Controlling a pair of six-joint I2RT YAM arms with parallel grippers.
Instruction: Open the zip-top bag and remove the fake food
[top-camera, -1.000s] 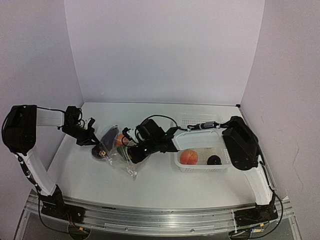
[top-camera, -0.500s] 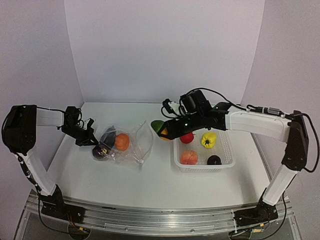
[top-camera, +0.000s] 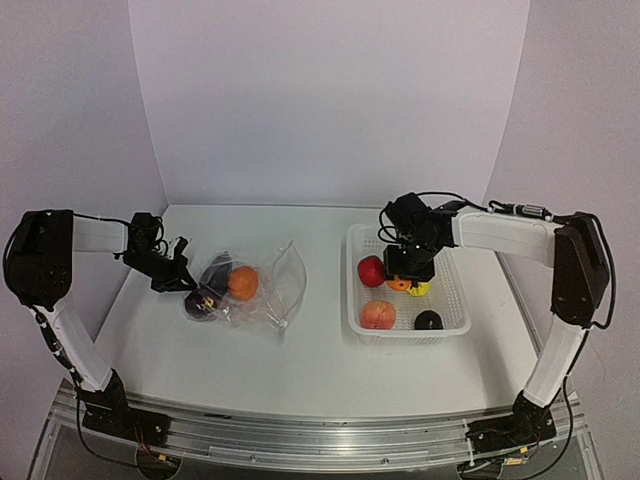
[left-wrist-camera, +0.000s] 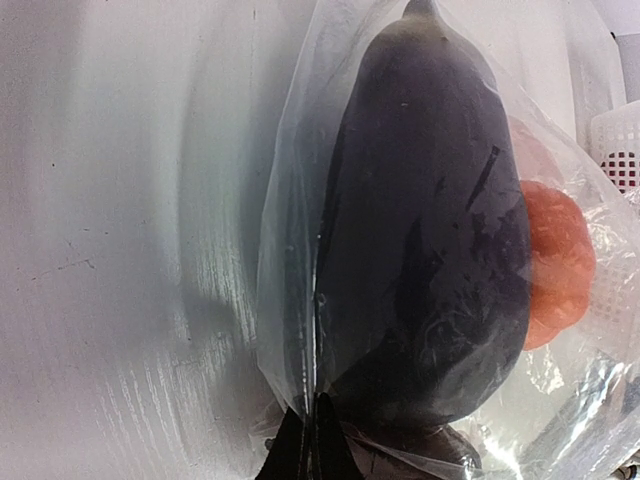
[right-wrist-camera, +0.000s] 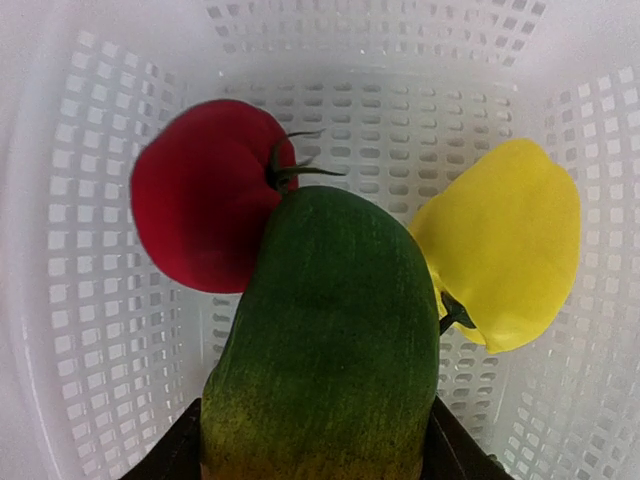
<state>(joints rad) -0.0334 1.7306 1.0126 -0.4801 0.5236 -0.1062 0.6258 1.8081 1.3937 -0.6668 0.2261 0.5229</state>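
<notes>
The clear zip-top bag (top-camera: 262, 290) lies on the table's left side. An orange piece (top-camera: 242, 283) and a dark purple one (top-camera: 203, 303) of the fake food are inside it. My left gripper (top-camera: 175, 275) is shut on the bag's left edge. In the left wrist view the fingertips (left-wrist-camera: 310, 455) pinch the plastic below the purple piece (left-wrist-camera: 430, 230) and the orange piece (left-wrist-camera: 555, 260). My right gripper (top-camera: 410, 272) hangs over the basket, opening on a green-orange piece (right-wrist-camera: 330, 350) held above a red piece (right-wrist-camera: 200, 195) and a yellow one (right-wrist-camera: 510, 240).
The white mesh basket (top-camera: 405, 338) stands right of centre and holds red (top-camera: 371, 270), yellow (top-camera: 418, 289), peach (top-camera: 377, 315) and black (top-camera: 428, 320) pieces. Its mesh floor (right-wrist-camera: 100, 330) fills the right wrist view. White walls close in the back and sides.
My right arm has drawn the green-orange piece out of the bag and carried it right, over the basket. The bag's mouth now lies slack. The left gripper has kept its pinch.
</notes>
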